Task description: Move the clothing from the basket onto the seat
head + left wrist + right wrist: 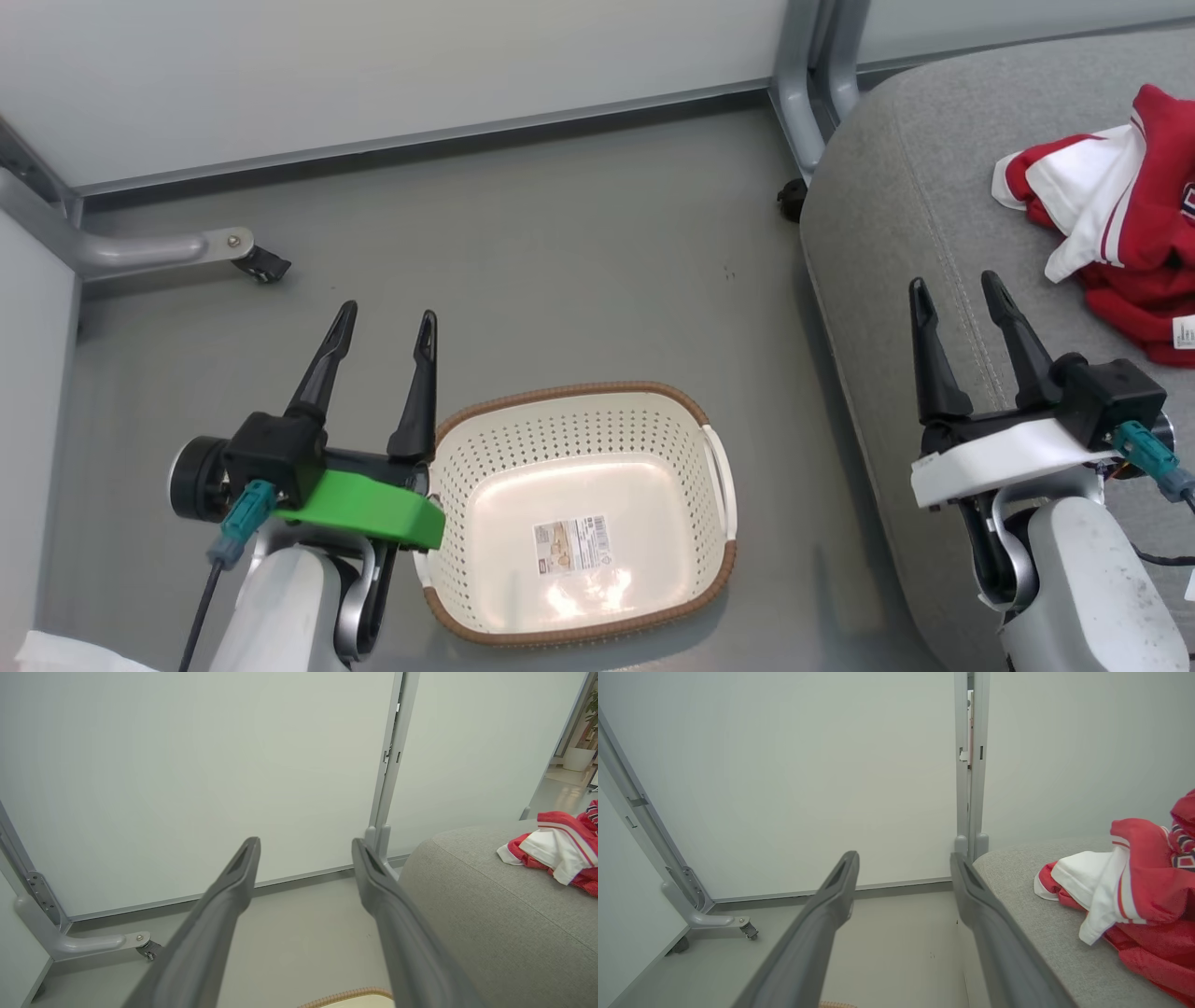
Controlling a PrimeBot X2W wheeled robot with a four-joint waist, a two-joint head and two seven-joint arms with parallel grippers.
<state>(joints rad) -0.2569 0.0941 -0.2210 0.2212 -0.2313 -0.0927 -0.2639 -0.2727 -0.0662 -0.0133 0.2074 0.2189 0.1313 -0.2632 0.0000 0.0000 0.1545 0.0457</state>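
Our left end effector [388, 313] and right end effector [954, 282] stand spread and empty because, we judge, the basket [569, 387] just beside the left one holds no garments; the clothing [1139, 233] lies heaped beyond the right one, on the seat [896, 215].

A: Where does the basket [569, 390] sit?
B: On the grey floor [560, 252], just right of the left gripper [388, 314], whose right finger overlaps its brown rim. A paper label [571, 545] lies on its bottom.
A: And that gripper's fingers?
B: Spread apart, gripping nothing.
A: The right gripper [955, 282]?
B: Spread too, over the seat [896, 187] near its edge. The clothing [1120, 215] lies on the seat, beyond this gripper and to its right, clear of the fingertips.
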